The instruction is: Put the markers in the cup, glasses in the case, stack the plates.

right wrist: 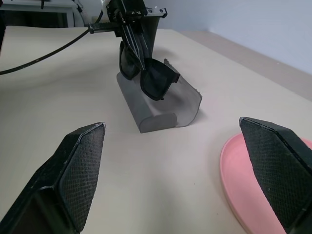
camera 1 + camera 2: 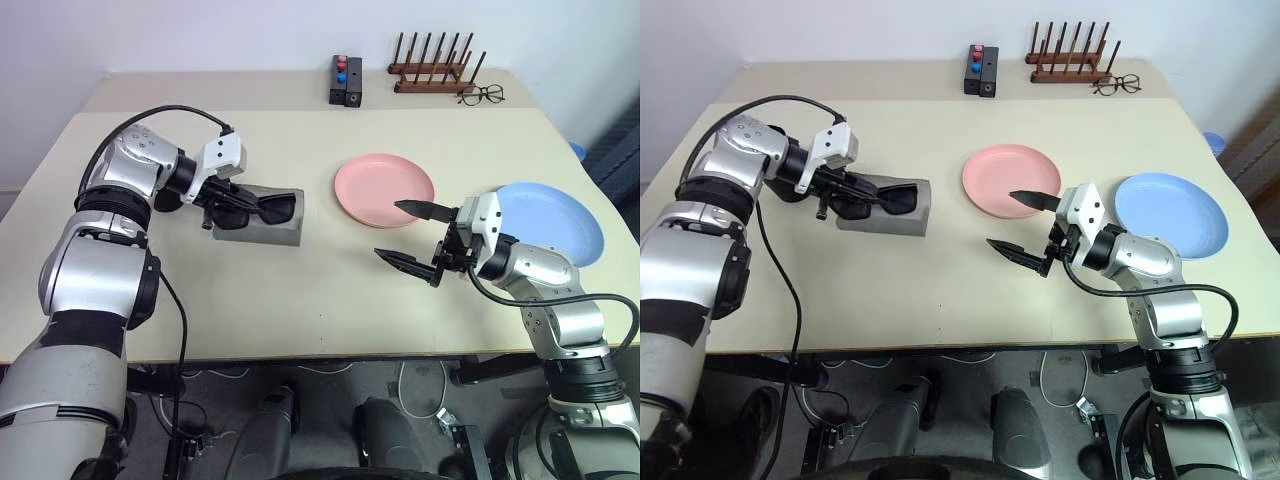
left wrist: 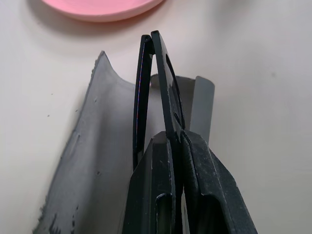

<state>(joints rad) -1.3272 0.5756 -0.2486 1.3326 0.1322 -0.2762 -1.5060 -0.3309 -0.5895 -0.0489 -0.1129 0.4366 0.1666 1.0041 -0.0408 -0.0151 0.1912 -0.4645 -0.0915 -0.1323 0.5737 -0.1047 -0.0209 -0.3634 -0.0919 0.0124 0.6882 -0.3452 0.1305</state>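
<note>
Black sunglasses [image 1: 148,73], folded and dark-lensed, hang clamped in my left gripper [image 2: 222,203] just over the open grey case [image 2: 262,226] toward the table's [image 2: 300,300] left edge. I'm casing them; next I must lower and release. My right gripper [image 2: 410,235] waits spread wide beside the pink plate [image 2: 384,188].

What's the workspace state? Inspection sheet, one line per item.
Surface: beige table, no spills seen.
Job's things: sunglasses held over open grey case; pink plate and blue plate apart, unstacked.
Clutter: wire spectacles, wooden rack, black button box at far edge.
Grippers: left gripper shut on sunglasses; right gripper open, holding nothing.
Cables: black cable along left arm.
Surroundings: white wall.
</note>
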